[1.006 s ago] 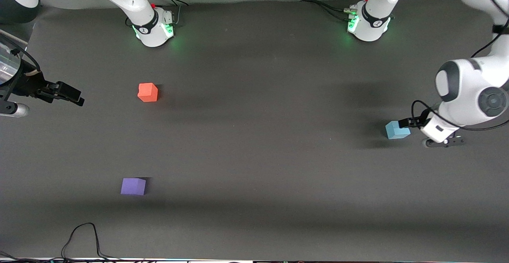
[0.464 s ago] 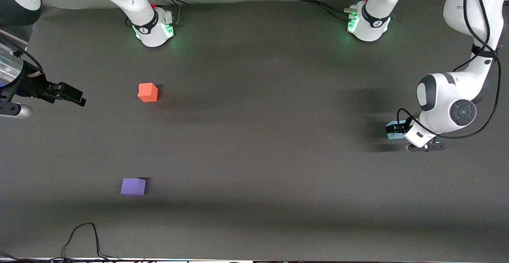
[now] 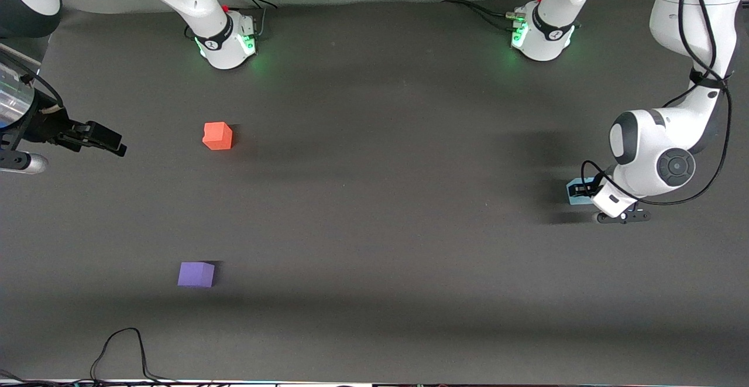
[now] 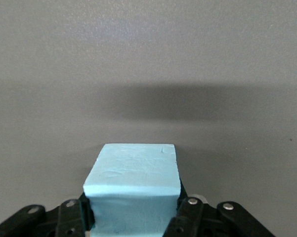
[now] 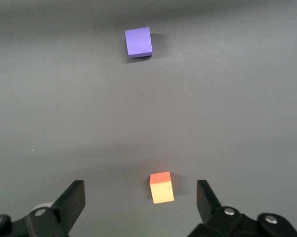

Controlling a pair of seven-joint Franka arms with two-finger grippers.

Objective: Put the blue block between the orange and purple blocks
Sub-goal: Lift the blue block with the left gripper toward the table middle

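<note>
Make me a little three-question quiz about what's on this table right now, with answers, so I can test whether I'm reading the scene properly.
1. True or false: the left gripper has its jaws shut on the blue block.
2. Which cube lies nearer to the front camera: A) the orange block, B) the purple block?
3. Fill in: the right gripper waits with its jaws ____ at the right arm's end of the table.

Key
1. True: the jaws press both sides of the block.
2. B: it lies lower in the front view.
3. Open: nothing sits between its jaws.
</note>
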